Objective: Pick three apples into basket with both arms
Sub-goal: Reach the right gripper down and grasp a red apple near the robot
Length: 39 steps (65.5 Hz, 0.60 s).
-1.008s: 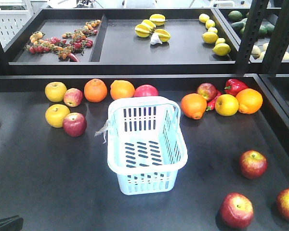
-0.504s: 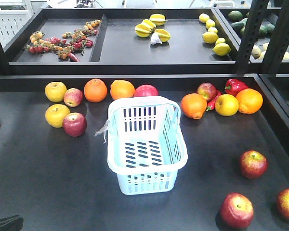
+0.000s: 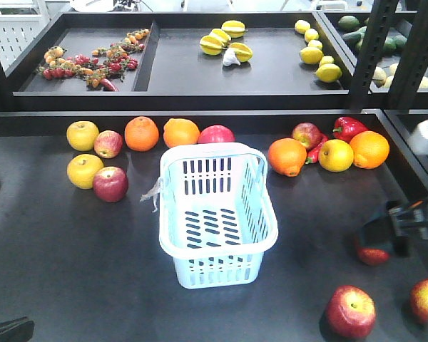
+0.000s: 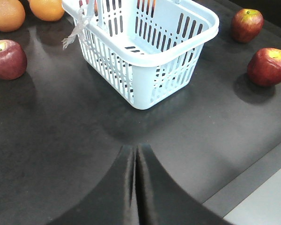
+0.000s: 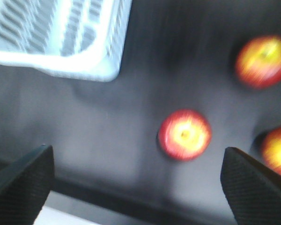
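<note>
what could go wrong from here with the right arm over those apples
1. The right tool hangs open over an apple that sits off-centre, nearer one finger; closing there could knock the round fruit away instead of gripping it.
2. Close by lies a second apple, so a nudged one may roll into it.
3. The basket looks light; a bump on its rim during the drop might shift it.

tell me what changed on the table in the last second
The black right arm swung in from the right edge and now partly hides the dark red apple right of the pale blue slotted plastic basket. The right gripper is open, holding nothing. The shut left gripper, the empty basket and the other fruit stayed put.
</note>
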{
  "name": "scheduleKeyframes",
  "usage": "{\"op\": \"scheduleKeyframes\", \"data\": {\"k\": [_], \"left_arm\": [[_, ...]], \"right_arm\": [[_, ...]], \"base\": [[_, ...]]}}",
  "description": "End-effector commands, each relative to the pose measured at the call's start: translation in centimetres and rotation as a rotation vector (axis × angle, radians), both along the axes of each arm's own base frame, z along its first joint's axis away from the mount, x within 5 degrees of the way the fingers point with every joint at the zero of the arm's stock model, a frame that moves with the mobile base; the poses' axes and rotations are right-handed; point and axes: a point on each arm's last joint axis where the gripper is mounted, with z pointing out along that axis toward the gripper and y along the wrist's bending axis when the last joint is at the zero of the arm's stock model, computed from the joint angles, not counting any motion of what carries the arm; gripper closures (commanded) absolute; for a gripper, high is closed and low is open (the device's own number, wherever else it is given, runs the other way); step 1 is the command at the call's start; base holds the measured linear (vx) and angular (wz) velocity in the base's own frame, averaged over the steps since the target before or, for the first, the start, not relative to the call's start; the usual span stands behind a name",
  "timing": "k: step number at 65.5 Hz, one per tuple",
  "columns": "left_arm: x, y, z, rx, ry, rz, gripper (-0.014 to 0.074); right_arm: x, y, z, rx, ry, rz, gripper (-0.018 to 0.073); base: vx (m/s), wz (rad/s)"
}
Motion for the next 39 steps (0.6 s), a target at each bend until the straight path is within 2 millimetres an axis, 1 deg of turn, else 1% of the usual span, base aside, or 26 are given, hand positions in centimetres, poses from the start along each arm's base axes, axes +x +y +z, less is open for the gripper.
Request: {"op": "scheduleKeyframes", "data": {"k": [1, 8, 17, 33, 39], "left_arm": [[0.5, 0.0, 1.2, -0.054, -0.053, 0.032, 0.0604], [0.5, 0.0, 1.2, -0.054, -0.053, 0.032, 0.0604], [0.5, 0.0, 1.2, -0.054, -0.053, 0.032, 0.0604], [0.5, 0.0, 1.2, -0.054, -0.053, 0.032, 0.0604], [0.5, 0.0, 1.2, -0.054, -0.053, 0.032, 0.0604]], "right_arm": [[2.0, 0.0, -0.8, 0.015, 0.028, -0.003, -0.0123], [3.8, 0.0, -3.4, 0.019, 0.134, -0.014, -0.0116], [5.5, 0.0, -6.2, 0.023, 0.231, -0.051, -0.0111], [7.5, -0.4, -10.7, -0.016, 0.352, -0.101, -0.0103], [8.0, -0.6, -12.0, -0.035, 0.379, -0.124, -0.0099]], "base": [[0.0, 0.0], [0.0, 0.0], [0.0, 0.0], [0.0, 0.0], [0.0, 0.0]]}}
